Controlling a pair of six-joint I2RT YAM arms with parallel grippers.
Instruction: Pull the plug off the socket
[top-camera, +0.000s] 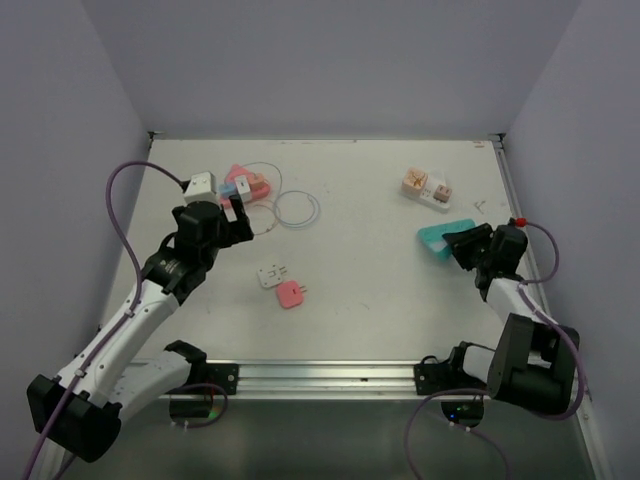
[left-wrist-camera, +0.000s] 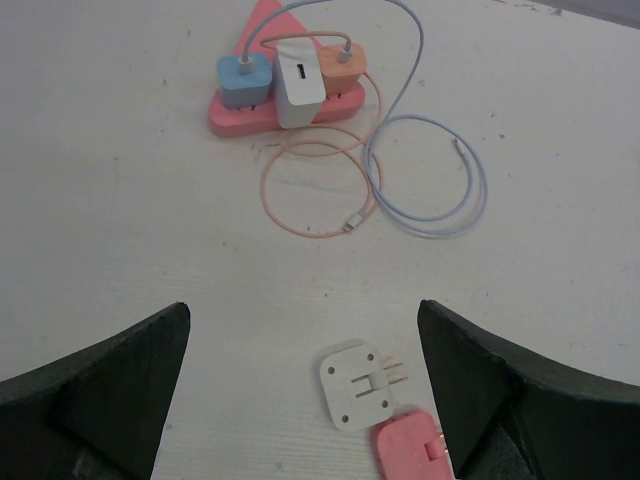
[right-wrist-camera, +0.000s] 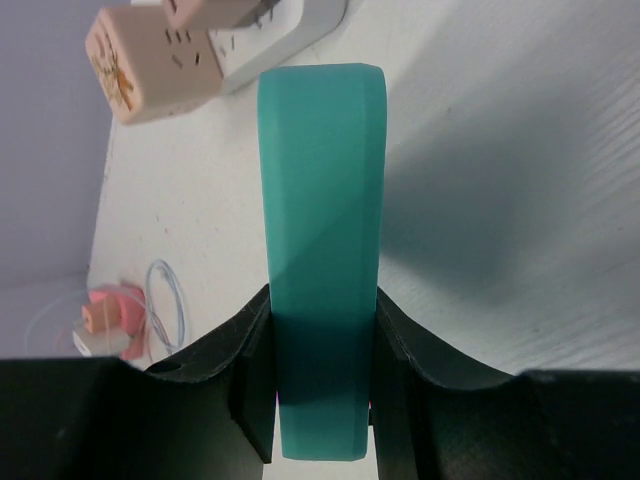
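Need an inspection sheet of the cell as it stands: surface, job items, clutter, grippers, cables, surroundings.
surface: white tabletop, no spills seen.
job's things: pink power strip with blue plug, white charger and orange plug seated in it; white power strip carrying two peach adapters.
clutter: white plug and pink plug lying loose, side by side.
grippers: left gripper open, holding nothing; right gripper shut on teal block.
cables: orange cable and blue cable looped loose beside the pink power strip.
surroundings: plain grey walls; metal rails along the table edges, dark floor in front.
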